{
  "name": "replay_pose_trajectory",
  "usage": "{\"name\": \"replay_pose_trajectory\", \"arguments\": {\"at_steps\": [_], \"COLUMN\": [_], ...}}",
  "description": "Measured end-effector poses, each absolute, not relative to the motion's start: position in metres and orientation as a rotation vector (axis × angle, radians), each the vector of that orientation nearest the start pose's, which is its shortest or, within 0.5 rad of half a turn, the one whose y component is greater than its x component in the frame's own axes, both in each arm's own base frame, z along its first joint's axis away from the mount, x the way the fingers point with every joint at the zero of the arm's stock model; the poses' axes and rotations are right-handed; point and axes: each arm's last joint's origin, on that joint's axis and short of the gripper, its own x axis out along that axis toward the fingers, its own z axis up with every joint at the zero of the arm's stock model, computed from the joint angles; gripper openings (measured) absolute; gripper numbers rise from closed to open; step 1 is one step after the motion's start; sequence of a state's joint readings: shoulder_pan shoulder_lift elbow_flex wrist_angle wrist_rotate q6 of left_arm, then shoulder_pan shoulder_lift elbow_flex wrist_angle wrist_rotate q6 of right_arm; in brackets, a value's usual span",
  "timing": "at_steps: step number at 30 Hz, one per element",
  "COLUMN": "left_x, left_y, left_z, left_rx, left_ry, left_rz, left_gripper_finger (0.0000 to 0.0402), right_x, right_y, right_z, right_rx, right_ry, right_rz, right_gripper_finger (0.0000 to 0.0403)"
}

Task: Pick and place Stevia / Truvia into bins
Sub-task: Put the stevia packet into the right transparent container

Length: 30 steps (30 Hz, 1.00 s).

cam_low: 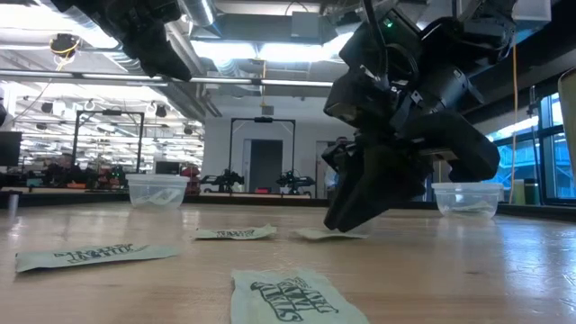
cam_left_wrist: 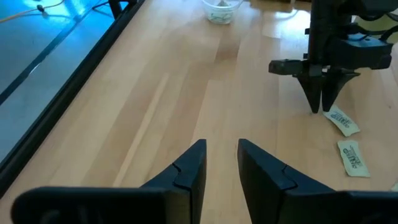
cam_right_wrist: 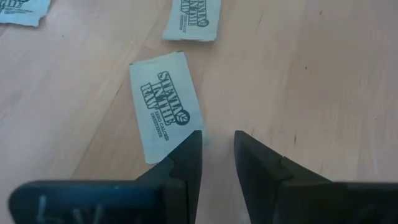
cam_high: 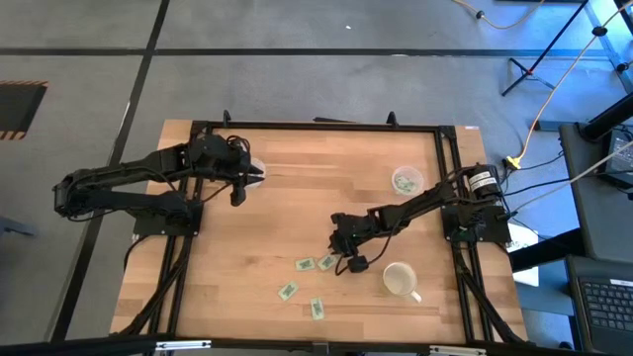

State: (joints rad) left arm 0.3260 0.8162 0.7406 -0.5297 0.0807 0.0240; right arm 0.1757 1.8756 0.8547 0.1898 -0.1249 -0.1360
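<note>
Table: a light wooden table top (cam_high: pixel 297 198) inside a dark metal frame (cam_high: pixel 316 127); the far middle and the left part lie bare, giving open room.
Packets on the table: four small flat white paper packets with green print, all in the near middle part: one (cam_high: pixel 326 262) just beside the right gripper, one (cam_high: pixel 305 264) next to it, one (cam_high: pixel 287 291) and one (cam_high: pixel 316 309) nearer the front edge.
Bins: two small round clear plastic cups; one (cam_high: pixel 406 181) near the far right edge with packets inside, the other (cam_high: pixel 255 170) near the far left, partly hidden under the left arm.
Mug: one opaque white mug with a handle (cam_high: pixel 401 281), close to the front right, right of the packets.
Right gripper (cam_right_wrist: pixel 217 146): low over the wood, fingers a narrow gap apart, holding nothing; the nearest packet (cam_right_wrist: pixel 165 106) lies beside one fingertip.
Left gripper (cam_left_wrist: pixel 221 155): raised above the far left part, fingers slightly apart, empty.
</note>
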Motion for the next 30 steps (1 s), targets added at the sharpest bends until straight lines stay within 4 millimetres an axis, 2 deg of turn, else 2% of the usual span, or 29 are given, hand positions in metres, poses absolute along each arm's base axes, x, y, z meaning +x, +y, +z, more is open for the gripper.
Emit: {"name": "replay_pose_trajectory", "arguments": {"at_steps": [8, 15, 25, 30], "left_x": [0.159, 0.159, 0.159, 0.159], "left_y": [0.051, 0.051, 0.051, 0.051], "left_z": [0.282, 0.282, 0.282, 0.282], "left_rx": [-0.102, -0.102, -0.101, -0.101], "left_ry": [0.596, 0.596, 0.595, 0.595], "left_rz": [0.232, 0.232, 0.233, 0.233], "left_gripper_finger": [0.0086, 0.0086, 0.0086, 0.0086], "right_x": [0.338, 0.336, 0.331, 0.330], "right_y": [0.063, 0.057, 0.052, 0.049], "right_z": [0.107, 0.105, 0.102, 0.105], "right_rx": [-0.130, -0.207, -0.275, -0.252], "right_ry": [0.817, 0.872, 0.934, 0.932], "right_rz": [0.322, 0.151, 0.026, 0.000], "right_gripper_finger": [0.0096, 0.0096, 0.0096, 0.0096]}}
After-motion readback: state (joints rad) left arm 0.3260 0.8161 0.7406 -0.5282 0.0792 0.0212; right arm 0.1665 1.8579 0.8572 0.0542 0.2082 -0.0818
